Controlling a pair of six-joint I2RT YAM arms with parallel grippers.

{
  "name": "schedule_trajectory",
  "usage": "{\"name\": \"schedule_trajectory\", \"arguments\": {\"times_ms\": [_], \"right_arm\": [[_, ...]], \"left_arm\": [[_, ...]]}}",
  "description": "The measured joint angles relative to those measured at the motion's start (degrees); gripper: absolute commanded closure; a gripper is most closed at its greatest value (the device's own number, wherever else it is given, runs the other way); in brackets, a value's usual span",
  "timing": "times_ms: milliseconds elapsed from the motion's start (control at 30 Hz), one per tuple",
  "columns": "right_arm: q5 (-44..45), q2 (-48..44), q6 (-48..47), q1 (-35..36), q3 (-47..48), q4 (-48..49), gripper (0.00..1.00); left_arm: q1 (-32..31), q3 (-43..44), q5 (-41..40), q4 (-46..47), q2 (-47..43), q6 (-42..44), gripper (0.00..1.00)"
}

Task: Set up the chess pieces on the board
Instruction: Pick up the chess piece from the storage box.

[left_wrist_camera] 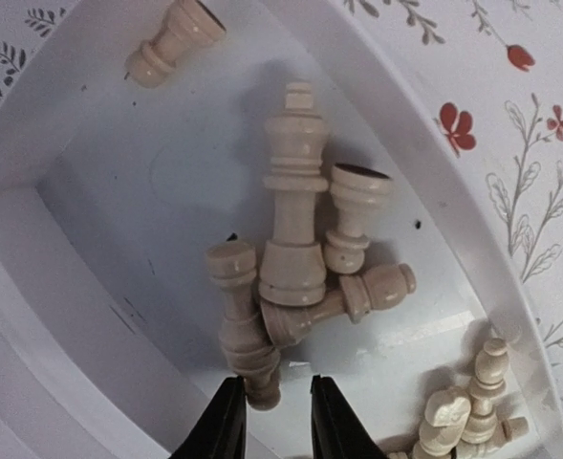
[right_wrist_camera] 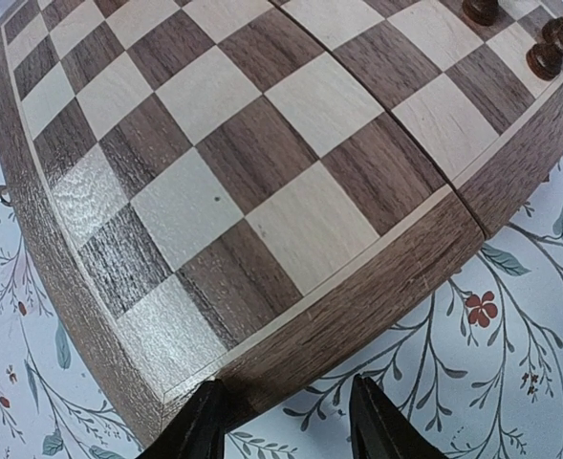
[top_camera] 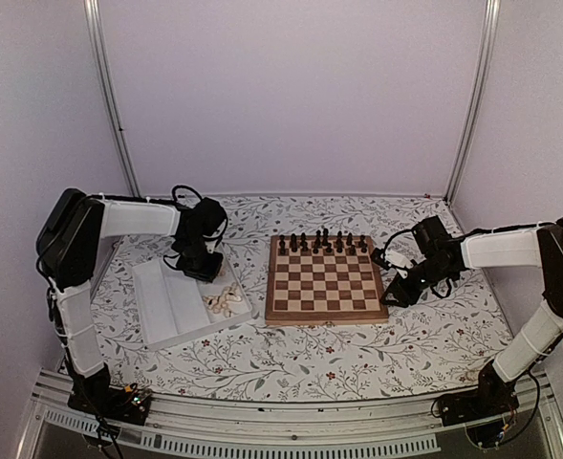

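Cream chess pieces (top_camera: 226,302) lie heaped in the right end of the white tray (top_camera: 162,311). In the left wrist view a tall cream piece (left_wrist_camera: 293,206) lies across several smaller ones, and a slim cream piece (left_wrist_camera: 241,325) points toward my fingers. My left gripper (left_wrist_camera: 273,416) is open over the tray, the slim piece's end just inside the jaws beside the left finger (left_wrist_camera: 226,421). The board (top_camera: 326,279) carries only dark pieces (top_camera: 321,243) along its far rows. My right gripper (top_camera: 402,287) is open and empty at the board's right edge (right_wrist_camera: 377,287).
More cream pieces lie at the tray's corner (left_wrist_camera: 467,406), and one lies apart near the top (left_wrist_camera: 171,38). The tray wall (left_wrist_camera: 472,220) rises to the right of the heap. A floral cloth (top_camera: 357,354) covers the table.
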Motion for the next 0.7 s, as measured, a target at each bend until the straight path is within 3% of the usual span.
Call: {"name": "schedule_trajectory", "arguments": {"times_ms": [233,533,700], "right_arm": [[-0.3,0.2,0.0,0.0,0.0,0.2,0.55],[-0.7,0.4,0.0,0.0,0.4,-0.2,0.58],[-0.7,-0.3,-0.5,0.0,2.0,-4.2,0.58]], "left_arm": [[0.1,1.6,-0.9,-0.2,2.4,-0.3,0.8],[0.2,1.6,-1.9,-0.6,2.3,-0.6,0.96],[0.2,-1.2,-1.5,-1.2,-4.0,0.2,1.0]]}}
